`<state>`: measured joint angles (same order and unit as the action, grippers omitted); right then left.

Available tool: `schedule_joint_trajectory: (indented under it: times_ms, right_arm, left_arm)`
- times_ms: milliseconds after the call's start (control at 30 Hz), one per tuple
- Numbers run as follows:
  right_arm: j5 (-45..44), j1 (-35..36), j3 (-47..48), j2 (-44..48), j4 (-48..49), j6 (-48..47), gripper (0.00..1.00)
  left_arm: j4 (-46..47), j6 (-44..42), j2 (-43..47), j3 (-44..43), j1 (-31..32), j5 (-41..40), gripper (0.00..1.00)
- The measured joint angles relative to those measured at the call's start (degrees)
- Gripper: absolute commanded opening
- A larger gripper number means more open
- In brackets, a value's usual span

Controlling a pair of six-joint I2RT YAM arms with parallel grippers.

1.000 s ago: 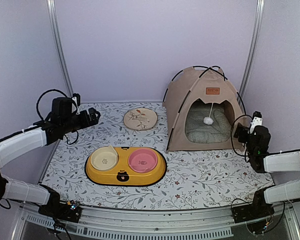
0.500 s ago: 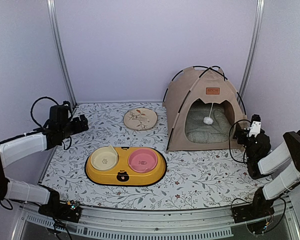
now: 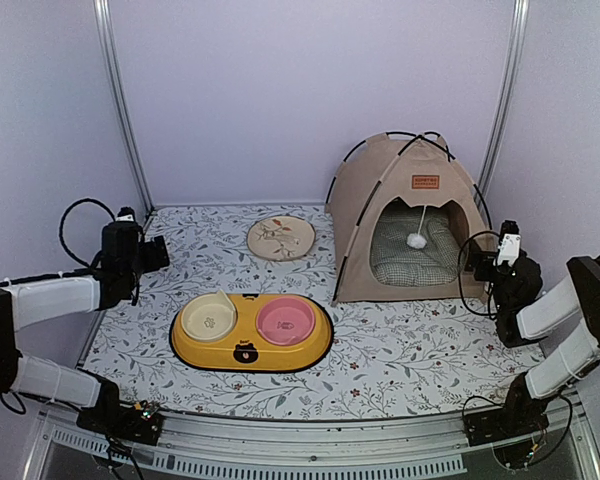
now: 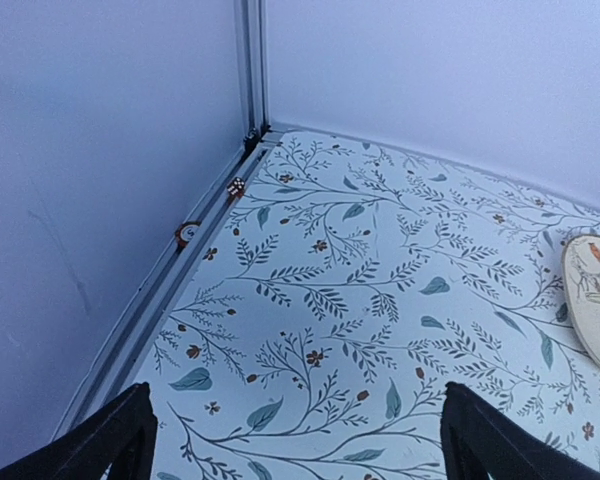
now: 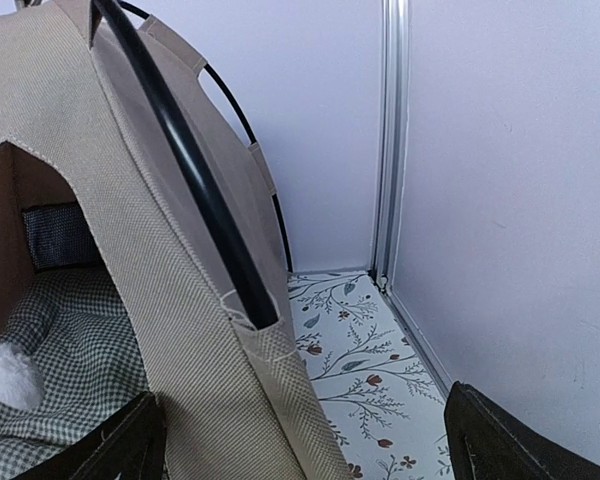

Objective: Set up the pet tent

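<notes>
The beige pet tent (image 3: 375,215) stands upright at the back right, its black poles crossing at the top, an orange-brown label (image 3: 425,181) above the door and a white pompom (image 3: 416,241) hanging in the opening. A green-checked cushion (image 3: 412,255) lies inside. My right gripper (image 3: 480,258) is open and empty just off the tent's right front corner; in the right wrist view the tent wall (image 5: 180,300) and a black pole (image 5: 195,180) fill the left half. My left gripper (image 3: 152,252) is open and empty over the mat at the far left.
A yellow double feeder (image 3: 251,331) with a cream bowl (image 3: 208,316) and a pink bowl (image 3: 285,320) sits front centre. A round beige coaster (image 3: 280,237) lies behind it, also in the left wrist view (image 4: 595,300). Walls and metal frame posts (image 5: 390,140) bound the floral mat.
My left arm has drawn back toward the left edge of the mat. My right arm has folded back a little, its gripper still by the tent's right corner. The tent has not moved.
</notes>
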<state>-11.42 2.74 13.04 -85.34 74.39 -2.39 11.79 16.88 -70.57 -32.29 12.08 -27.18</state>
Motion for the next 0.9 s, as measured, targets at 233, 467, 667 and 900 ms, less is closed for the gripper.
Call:
schedule_joint_trajectory:
  times_ms: [233, 467, 667, 900]
  right_arm:
    - [4.42, -0.85, -0.04, -2.16, 0.33, -0.04, 0.99]
    - [4.98, -0.94, -0.07, -2.16, 0.5, -0.04, 0.99]
    - [5.2, -0.94, -0.07, -2.16, 0.52, -0.02, 0.99]
    - [5.57, -0.94, -0.07, -2.16, 0.55, -0.04, 0.99]
  left_arm:
    - [5.84, -2.38, -0.72, 2.56, -0.09, -4.48, 0.99]
    - [15.47, -6.32, -0.7, 7.72, -0.11, -7.41, 0.99]
    - [31.47, -13.53, 0.02, 19.12, -0.48, -4.81, 0.99]
    - [52.19, -21.62, -10.6, 21.05, -1.57, 1.97, 1.0]
